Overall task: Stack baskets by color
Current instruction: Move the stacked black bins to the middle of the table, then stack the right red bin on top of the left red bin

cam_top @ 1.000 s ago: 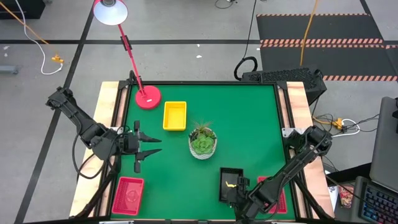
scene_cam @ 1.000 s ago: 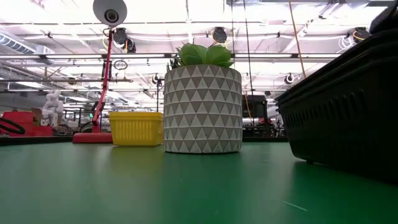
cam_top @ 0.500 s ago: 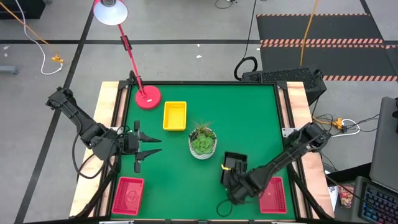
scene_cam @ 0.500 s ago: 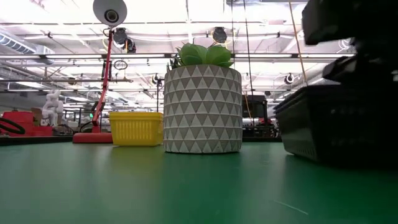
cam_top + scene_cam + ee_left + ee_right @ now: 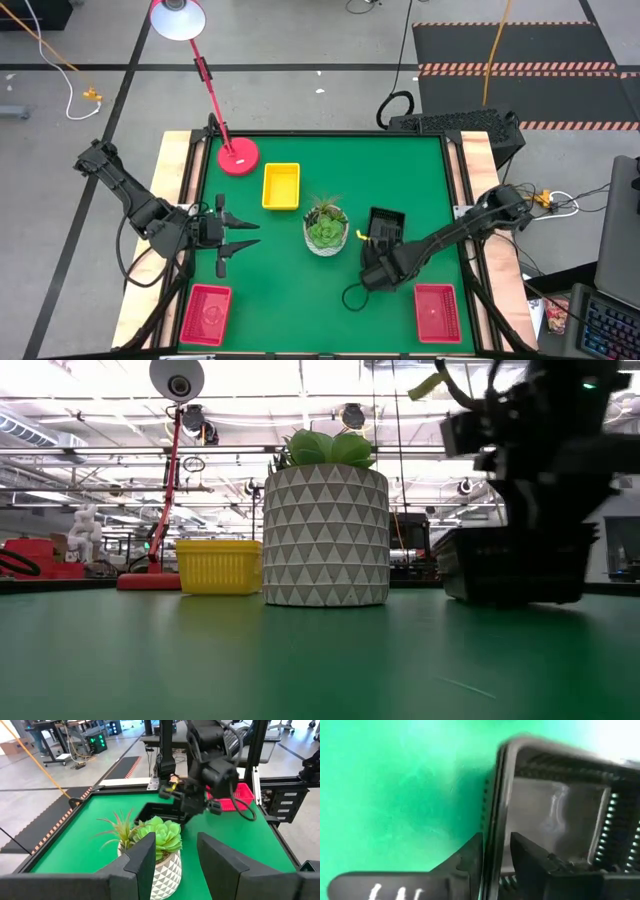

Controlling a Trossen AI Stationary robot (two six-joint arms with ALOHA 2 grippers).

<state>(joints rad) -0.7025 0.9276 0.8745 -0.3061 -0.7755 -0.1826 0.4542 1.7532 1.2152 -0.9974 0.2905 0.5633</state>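
Observation:
A black basket [image 5: 386, 226] sits right of the potted succulent [image 5: 326, 228], and my right gripper [image 5: 377, 250] is shut on its near end, pointing steeply down. The low view shows the same black basket [image 5: 510, 565] low at table level under the gripper [image 5: 535, 525]. A yellow basket [image 5: 281, 186] rests flat at the far left of centre. One red basket [image 5: 205, 313] lies at the near left corner, another red basket [image 5: 437, 312] at the near right. My left gripper [image 5: 245, 234] hovers open at the table's left side, holding nothing. My right gripper straddles the black basket's near wall [image 5: 493, 827], one finger [image 5: 470, 857] outside and one finger [image 5: 527, 857] inside the hollow. The fingers come from above, slanting down from the near right. The basket stays upright and level; whether it is clear of the table, I cannot tell.
The red lamp base [image 5: 238, 157] stands at the far left corner, its arm reaching beyond the table. The succulent pot [image 5: 160, 862] shows close in front of my left gripper [image 5: 175, 865]. Green table [image 5: 290, 280] lies bare between the two red baskets.
My right gripper has moved from the near edge toward the far edge, tipping more steeply down. The black basket has gone with it, from the near right to a spot beside the succulent pot, turning a little.

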